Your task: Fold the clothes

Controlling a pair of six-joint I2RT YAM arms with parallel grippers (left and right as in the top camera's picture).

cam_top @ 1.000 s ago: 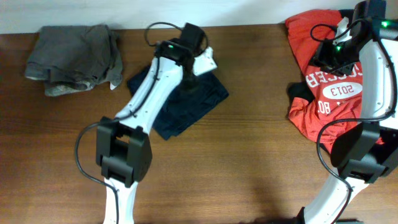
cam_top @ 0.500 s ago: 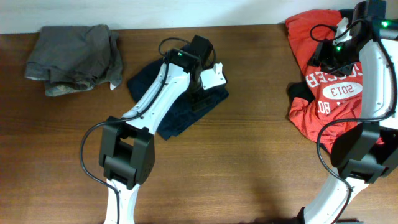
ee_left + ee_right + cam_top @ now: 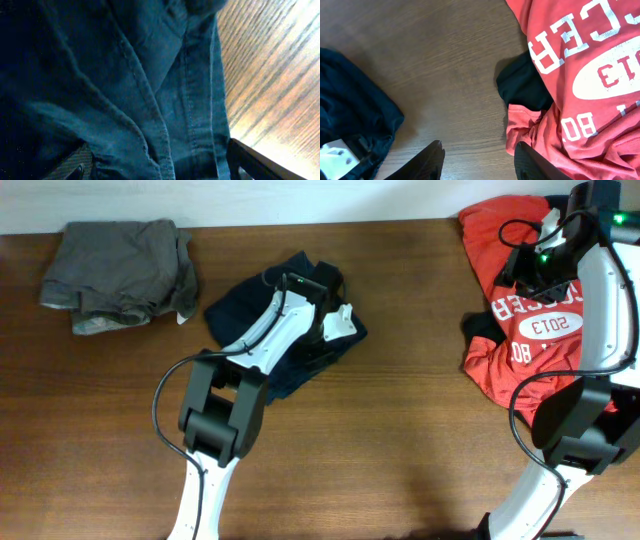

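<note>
Shorts (image 3: 232, 315) lie eleven o'clock of table (image 3: 400, 430) centre beneath our wide-open left gripper (image 3: 155, 165), so we should pinch both hem layers before folding toward eleven o'clock; right gripper (image 3: 477, 150) hangs open, empty.

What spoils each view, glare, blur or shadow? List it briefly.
Left wrist: the navy shorts sit dim and soft at close range, and glare whitens the table at right. Right wrist: sharp and evenly lit, the red jersey lettering crisp. Overhead: clear, a faint sheen on the wood low centre.

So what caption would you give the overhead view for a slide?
Laundry folding: left end effector over navy shorts, red jersey heaped at right edge.
</note>
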